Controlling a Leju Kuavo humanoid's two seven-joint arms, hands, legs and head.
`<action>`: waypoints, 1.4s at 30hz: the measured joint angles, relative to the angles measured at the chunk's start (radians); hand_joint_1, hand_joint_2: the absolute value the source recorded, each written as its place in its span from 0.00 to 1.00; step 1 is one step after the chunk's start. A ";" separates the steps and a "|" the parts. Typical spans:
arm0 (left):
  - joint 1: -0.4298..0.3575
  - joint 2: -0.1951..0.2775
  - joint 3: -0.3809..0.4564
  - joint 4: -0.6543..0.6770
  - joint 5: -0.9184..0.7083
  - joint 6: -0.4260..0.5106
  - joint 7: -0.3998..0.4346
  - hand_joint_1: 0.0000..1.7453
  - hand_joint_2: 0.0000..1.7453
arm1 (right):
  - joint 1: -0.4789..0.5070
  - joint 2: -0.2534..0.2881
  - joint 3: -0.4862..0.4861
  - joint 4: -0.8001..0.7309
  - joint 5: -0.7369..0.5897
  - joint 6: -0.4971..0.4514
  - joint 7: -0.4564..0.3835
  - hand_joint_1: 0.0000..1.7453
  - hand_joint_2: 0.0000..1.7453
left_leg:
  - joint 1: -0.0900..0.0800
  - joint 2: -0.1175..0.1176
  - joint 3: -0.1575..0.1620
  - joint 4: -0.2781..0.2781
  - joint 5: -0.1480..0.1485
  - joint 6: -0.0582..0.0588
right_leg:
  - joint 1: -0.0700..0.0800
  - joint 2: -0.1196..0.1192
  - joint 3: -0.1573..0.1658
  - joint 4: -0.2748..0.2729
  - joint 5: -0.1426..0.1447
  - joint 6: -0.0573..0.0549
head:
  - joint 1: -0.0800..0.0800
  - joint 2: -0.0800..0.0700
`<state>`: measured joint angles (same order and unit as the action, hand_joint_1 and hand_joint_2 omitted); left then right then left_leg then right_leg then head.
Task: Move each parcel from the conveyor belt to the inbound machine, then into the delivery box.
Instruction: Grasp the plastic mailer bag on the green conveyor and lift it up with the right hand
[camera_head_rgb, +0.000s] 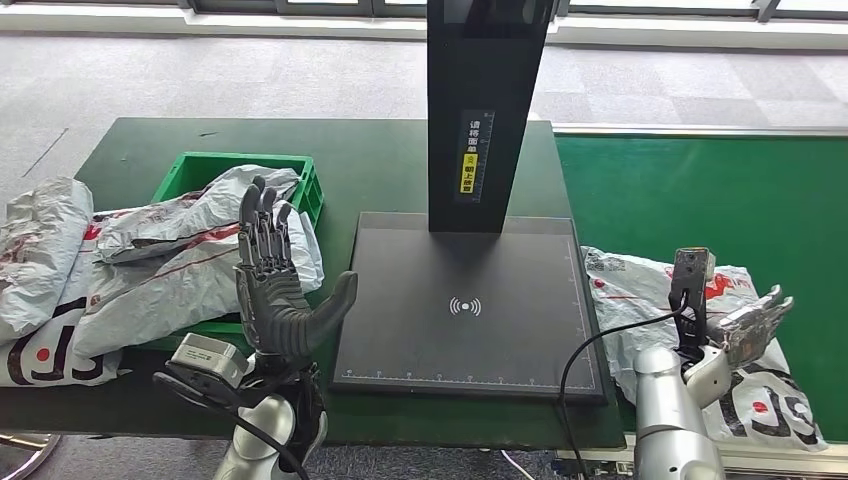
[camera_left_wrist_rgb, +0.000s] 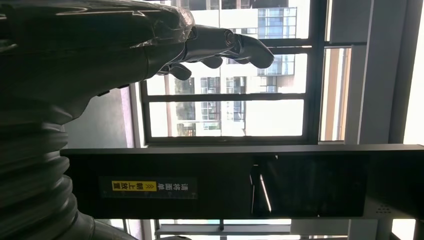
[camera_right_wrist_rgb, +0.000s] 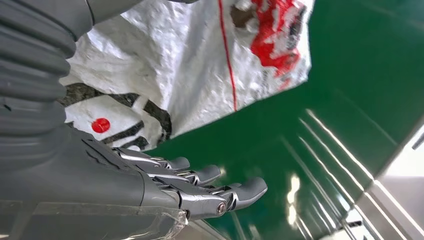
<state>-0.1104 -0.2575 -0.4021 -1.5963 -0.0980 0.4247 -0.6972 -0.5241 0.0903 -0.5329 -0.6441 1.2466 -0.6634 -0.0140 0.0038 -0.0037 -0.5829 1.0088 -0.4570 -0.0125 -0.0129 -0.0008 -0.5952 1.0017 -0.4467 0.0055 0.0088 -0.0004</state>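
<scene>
While the white parcel (camera_head_rgb: 690, 330) lies flat on the green conveyor belt (camera_head_rgb: 720, 200), its long side running away from the robot, the empty right hand (camera_head_rgb: 755, 325) hovers spread right over it, far nearer than the raised, empty, splayed left hand (camera_head_rgb: 275, 290).

Bright daylight from windows (camera_left_wrist_rgb: 225, 115); glare streaks on belt (camera_right_wrist_rgb: 320, 150).
</scene>
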 joint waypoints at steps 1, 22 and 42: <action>0.000 0.000 0.000 -0.001 -0.005 -0.003 0.003 0.00 1.00 | -0.001 -0.002 0.000 0.011 0.013 0.019 0.030 0.00 1.00 | 0.000 0.000 0.000 0.000 0.000 0.000 | 0.000 0.000 0.000 0.000 0.000 0.000 | 0.000 0.000; 0.006 0.004 0.005 -0.002 -0.039 -0.040 0.022 0.00 1.00 | 0.048 -0.028 0.000 0.086 0.128 0.305 0.299 1.00 1.00 | 0.000 0.000 0.000 0.000 0.000 0.000 | 0.000 0.000 0.000 0.000 0.000 0.000 | 0.000 0.000; 0.031 0.004 0.014 -0.019 -0.062 -0.031 0.027 0.00 1.00 | 0.018 -0.054 0.000 0.224 0.143 0.462 0.282 1.00 1.00 | 0.000 0.001 0.003 0.000 0.000 0.000 | 0.001 0.001 0.003 -0.001 0.000 0.000 | 0.000 0.000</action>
<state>-0.0797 -0.2532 -0.3880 -1.6152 -0.1602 0.3942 -0.6699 -0.5061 0.0359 -0.5328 -0.4203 1.3892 -0.2017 0.2682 0.0038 -0.0023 -0.5804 1.0088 -0.4573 -0.0121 -0.0118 -0.0003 -0.5922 1.0012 -0.4467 0.0056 0.0088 -0.0004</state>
